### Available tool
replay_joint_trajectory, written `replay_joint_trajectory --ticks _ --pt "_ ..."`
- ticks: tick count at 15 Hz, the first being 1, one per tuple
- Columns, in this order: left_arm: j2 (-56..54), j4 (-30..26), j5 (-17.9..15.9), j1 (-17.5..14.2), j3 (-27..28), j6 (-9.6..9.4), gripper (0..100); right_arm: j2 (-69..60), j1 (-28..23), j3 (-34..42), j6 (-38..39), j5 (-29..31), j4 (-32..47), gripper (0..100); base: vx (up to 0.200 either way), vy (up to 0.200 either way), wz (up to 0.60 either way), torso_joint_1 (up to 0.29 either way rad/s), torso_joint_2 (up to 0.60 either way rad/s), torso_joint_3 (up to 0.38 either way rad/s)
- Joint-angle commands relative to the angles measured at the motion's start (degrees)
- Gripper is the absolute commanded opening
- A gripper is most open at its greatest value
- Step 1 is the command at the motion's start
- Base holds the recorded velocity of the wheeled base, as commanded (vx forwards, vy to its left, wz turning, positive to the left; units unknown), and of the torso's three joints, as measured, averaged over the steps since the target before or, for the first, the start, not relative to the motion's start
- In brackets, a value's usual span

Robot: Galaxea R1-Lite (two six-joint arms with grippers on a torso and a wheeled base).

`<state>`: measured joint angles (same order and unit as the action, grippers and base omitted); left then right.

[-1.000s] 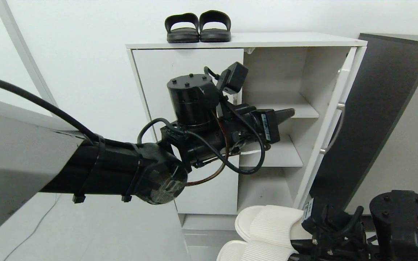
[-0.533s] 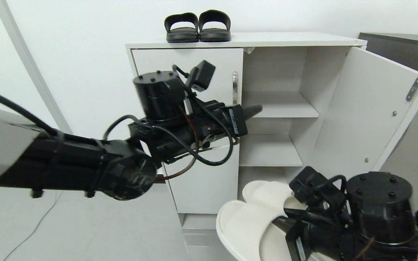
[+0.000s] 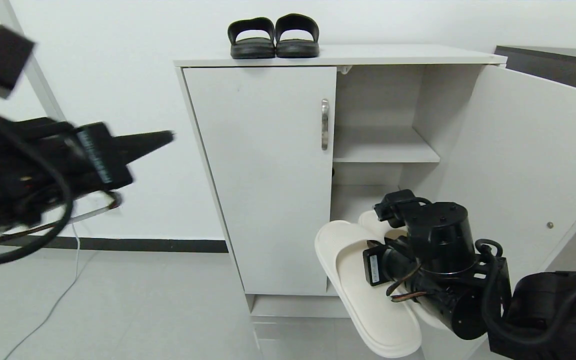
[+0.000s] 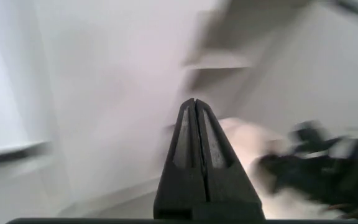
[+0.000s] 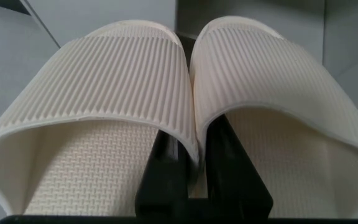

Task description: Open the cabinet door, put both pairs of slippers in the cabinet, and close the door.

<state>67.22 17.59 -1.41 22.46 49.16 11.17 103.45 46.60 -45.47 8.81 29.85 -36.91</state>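
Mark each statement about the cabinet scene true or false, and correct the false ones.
1. The black slippers sit on top of the cabinet. True.
2. Both cabinet doors are open. False: the right door is open; the left door is shut.
3. The right gripper holds the white slippers. True.
4. The left gripper has its fingers spread wide. False: they are pressed together and hold nothing.
5. The white slippers lie on a shelf. False: they are held in the air before the open side.
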Motion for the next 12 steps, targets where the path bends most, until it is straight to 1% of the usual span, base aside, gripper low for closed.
replay_joint_trajectory --ticks 1,2,3,4,5,6,7,8,9,10,11,12 --pt "-29.0 -20.7 25.7 -3.9 -8.1 -6.68 0 0.7 -0.1 -0.2 -0.1 0.5 0.0 0 0.000 0.000 0.00 0.000 0.00 0.000" --pt "-34.3 -23.2 29.5 -7.4 -9.9 -6.95 0 0.6 0.0 -0.2 -0.2 1.3 0.0 0 0.000 0.000 0.00 0.000 0.00 0.000" --pt "-39.3 -25.0 29.5 -14.7 -13.6 -7.04 0 0.6 0.0 -0.3 -0.3 2.2 0.0 0 0.000 0.000 0.00 0.000 0.00 0.000" --pt "-43.8 -25.2 29.5 -20.7 -18.6 -7.56 0 0.6 0.0 -0.3 -0.3 2.3 0.0 0 0.000 0.000 0.00 0.000 0.00 0.000" --pt "-48.2 -25.1 29.3 -24.7 -24.0 -8.62 0 0.6 0.0 -0.3 -0.2 2.3 0.0 0 0.000 0.000 0.00 0.000 0.00 0.000" --pt "-53.3 -25.1 28.2 -27.1 -29.8 -9.41 0 0.4 0.0 -0.1 -0.2 2.3 0.0 0 0.000 0.000 0.00 0.000 0.00 0.000" --pt "-58.0 -25.1 26.6 -27.3 -33.6 -9.85 0 0.3 0.0 0.0 -0.1 2.3 0.0 0 0.000 0.000 0.00 0.000 0.00 0.000" --pt "-62.6 -25.1 24.2 -27.3 -37.6 -11.08 0 0.3 0.0 0.0 -0.1 2.3 0.0 0 0.000 0.000 0.00 0.000 0.00 0.000" --pt "-62.2 -23.0 22.2 -27.3 -41.2 -11.08 0 0.3 0.0 -0.1 -0.1 2.3 0.0 0 0.000 0.000 0.00 0.000 0.00 0.000" --pt "-62.2 -18.6 19.7 -27.3 -43.7 -11.08 0 0.3 0.1 0.0 -0.1 2.3 0.0 0 0.000 0.000 0.00 0.000 0.00 0.000" --pt "-62.2 -14.6 14.6 -27.3 -46.7 -11.43 0 0.3 0.1 -0.1 -0.1 2.3 0.0 0 0.000 0.000 0.00 0.000 0.00 0.000" --pt "-62.3 -12.1 9.6 -27.3 -49.2 -11.52 0 0.3 0.1 0.0 -0.1 2.3 0.0 0 0.000 0.000 0.00 0.000 0.00 0.000"
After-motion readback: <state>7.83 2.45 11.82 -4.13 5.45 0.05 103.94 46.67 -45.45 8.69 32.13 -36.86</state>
